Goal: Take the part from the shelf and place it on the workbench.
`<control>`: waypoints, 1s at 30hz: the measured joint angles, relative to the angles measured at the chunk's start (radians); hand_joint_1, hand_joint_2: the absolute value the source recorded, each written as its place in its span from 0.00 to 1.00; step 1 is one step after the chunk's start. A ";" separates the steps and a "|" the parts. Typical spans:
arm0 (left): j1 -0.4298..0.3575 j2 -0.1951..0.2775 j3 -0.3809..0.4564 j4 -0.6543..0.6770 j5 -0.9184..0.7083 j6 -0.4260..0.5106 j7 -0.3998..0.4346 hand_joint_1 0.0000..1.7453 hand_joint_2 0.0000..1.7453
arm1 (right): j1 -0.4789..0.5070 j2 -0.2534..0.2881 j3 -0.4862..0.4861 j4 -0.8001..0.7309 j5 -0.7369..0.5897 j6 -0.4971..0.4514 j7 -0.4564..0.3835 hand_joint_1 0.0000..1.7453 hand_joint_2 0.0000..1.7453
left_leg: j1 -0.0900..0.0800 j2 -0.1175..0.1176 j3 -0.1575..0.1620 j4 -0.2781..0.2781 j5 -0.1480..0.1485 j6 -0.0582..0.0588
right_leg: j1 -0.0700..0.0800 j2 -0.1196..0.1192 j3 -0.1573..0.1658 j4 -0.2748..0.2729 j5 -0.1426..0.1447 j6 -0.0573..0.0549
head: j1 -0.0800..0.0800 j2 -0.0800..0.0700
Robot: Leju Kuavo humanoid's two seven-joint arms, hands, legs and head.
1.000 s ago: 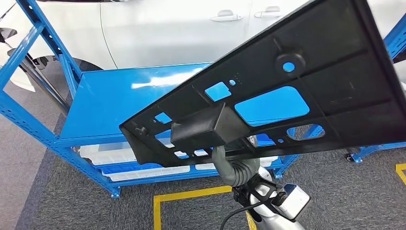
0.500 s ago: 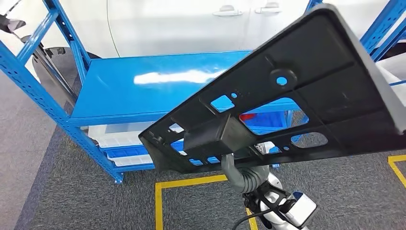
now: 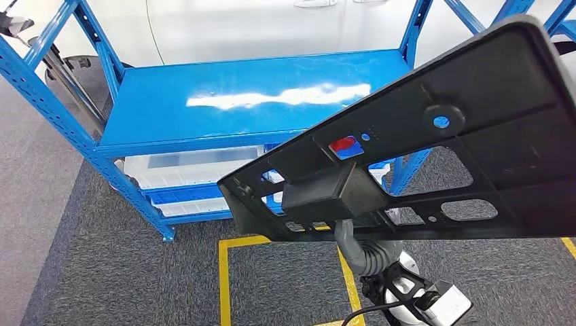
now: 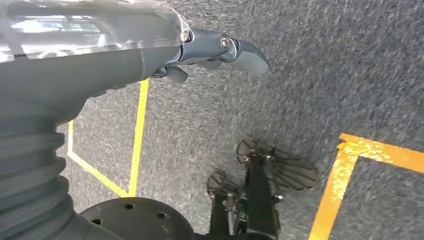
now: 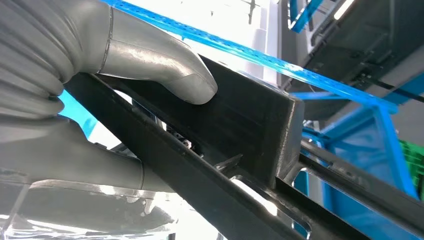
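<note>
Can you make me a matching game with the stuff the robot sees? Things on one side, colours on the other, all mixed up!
Things:
1. shelf
2. part held by the right hand
3. floor lines
4. car

Colours:
A. yellow
B. white
C. blue
D. black

Pairs: 1-C, 2-D, 3-A, 4-B
</note>
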 joint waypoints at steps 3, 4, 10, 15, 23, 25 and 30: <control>0.001 0.002 -0.009 0.000 -0.007 -0.006 0.001 0.00 1.00 | 0.009 -0.001 -0.002 -0.010 0.000 0.001 0.000 1.00 1.00 | 0.002 -0.002 -0.059 0.158 -0.112 -0.010 | 0.000 -0.004 -0.016 -0.002 0.019 -0.017 | 0.000 0.000; 0.001 0.002 -0.011 0.000 -0.008 -0.007 0.001 0.00 1.00 | 0.013 -0.001 -0.003 -0.011 0.000 0.002 0.000 1.00 1.00 | 0.003 -0.002 -0.081 0.227 -0.144 -0.012 | 0.002 -0.005 -0.023 0.000 0.023 -0.018 | 0.000 0.000; 0.000 0.006 -0.016 0.000 -0.015 -0.011 -0.004 0.00 1.00 | 0.030 -0.001 -0.008 -0.028 0.002 0.008 0.000 1.00 1.00 | -0.002 -0.002 0.070 0.042 -0.066 0.009 | 0.010 -0.004 -0.047 0.021 0.027 -0.013 | 0.000 0.000; -0.002 0.006 -0.017 0.000 -0.016 0.015 -0.015 0.00 1.00 | 0.035 -0.002 -0.028 -0.043 -0.014 0.055 0.000 1.00 1.00 | -0.001 -0.001 0.090 -0.021 -0.059 0.028 | 0.011 -0.002 -0.062 0.037 0.022 0.012 | 0.000 0.000; -0.005 -0.003 -0.017 0.000 -0.013 0.099 -0.056 0.00 1.00 | 0.036 -0.001 -0.051 -0.048 -0.029 0.119 0.000 1.00 1.00 | 0.005 0.008 0.070 -0.016 -0.044 0.035 | -0.012 -0.007 -0.141 0.236 -0.047 0.041 | 0.000 0.000; -0.005 -0.006 -0.017 0.000 -0.018 0.100 -0.058 0.00 1.00 | 0.033 0.001 -0.054 -0.048 -0.038 0.132 0.000 1.00 1.00 | 0.003 0.013 0.068 -0.006 -0.047 0.028 | -0.011 -0.035 -0.073 0.099 0.005 0.038 | 0.000 0.000; -0.003 -0.006 -0.017 0.000 -0.024 0.095 -0.059 0.00 1.00 | 0.030 0.019 -0.070 -0.049 -0.048 0.154 0.000 1.00 1.00 | 0.001 0.037 0.060 0.005 -0.055 -0.002 | -0.002 -0.024 -0.065 0.041 0.029 0.004 | 0.000 0.000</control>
